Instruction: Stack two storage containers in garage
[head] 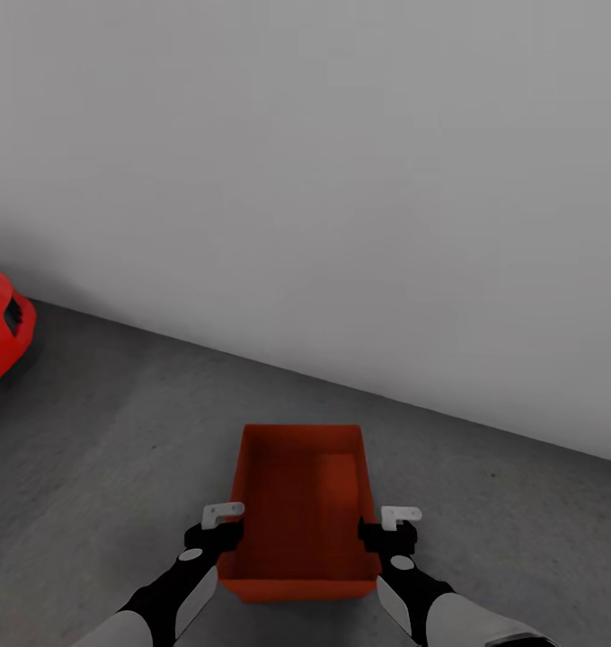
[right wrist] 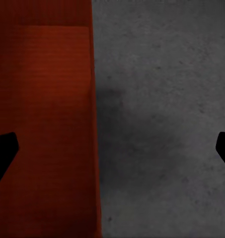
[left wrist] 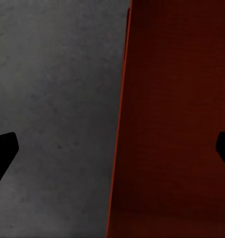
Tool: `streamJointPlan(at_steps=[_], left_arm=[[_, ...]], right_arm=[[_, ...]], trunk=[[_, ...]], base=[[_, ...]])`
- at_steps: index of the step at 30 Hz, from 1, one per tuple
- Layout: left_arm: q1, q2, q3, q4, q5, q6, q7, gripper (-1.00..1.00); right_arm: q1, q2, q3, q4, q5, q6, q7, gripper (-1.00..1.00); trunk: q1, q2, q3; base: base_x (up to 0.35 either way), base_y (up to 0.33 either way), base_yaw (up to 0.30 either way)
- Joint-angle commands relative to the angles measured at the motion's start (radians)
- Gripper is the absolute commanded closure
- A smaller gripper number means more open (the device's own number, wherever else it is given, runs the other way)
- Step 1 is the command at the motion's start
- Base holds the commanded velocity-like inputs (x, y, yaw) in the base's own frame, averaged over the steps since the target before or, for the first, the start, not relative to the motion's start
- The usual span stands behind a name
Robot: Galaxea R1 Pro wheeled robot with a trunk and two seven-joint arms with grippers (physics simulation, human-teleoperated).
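Garage floor (head: 99, 449), lower centre: storage container (head: 301, 503) flanked by left gripper (head: 217, 526) and right gripper (head: 394, 528), each with jaws spread astride a side wall, apparently unclamped. Retract both straight upward to avoid dragging it.

no legible txt, no labels, no nos.

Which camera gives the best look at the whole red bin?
The head view: the storage container shows complete there, open top and all four walls, sitting low over the grey floor. Each wrist view catches just one long wall and rim of it beside concrete.
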Motion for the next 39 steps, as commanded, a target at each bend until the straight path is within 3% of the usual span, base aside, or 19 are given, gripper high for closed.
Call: streamJointPlan(at_steps=[1, 39], left_arm=[[-0.001, 0.001, -0.009, -0.001, 0.009, -0.004, 0.007, -1.0], [-0.001, 0.001, -0.01, -0.006, 0.009, -0.003, 0.006, -1.0]], right_arm=[[-0.001, 0.0, 0.008, 0.001, -0.005, -0.002, -0.005, -1.0], [-0.001, 0.0, 0.009, 0.001, -0.005, -0.002, -0.004, -1.0]], trunk=[[-0.004, 0.007, 0.003], [-0.146, 0.266, 0.118]], base=[[0.0, 0.0, 0.0], [0.0, 0.0, 0.0]])
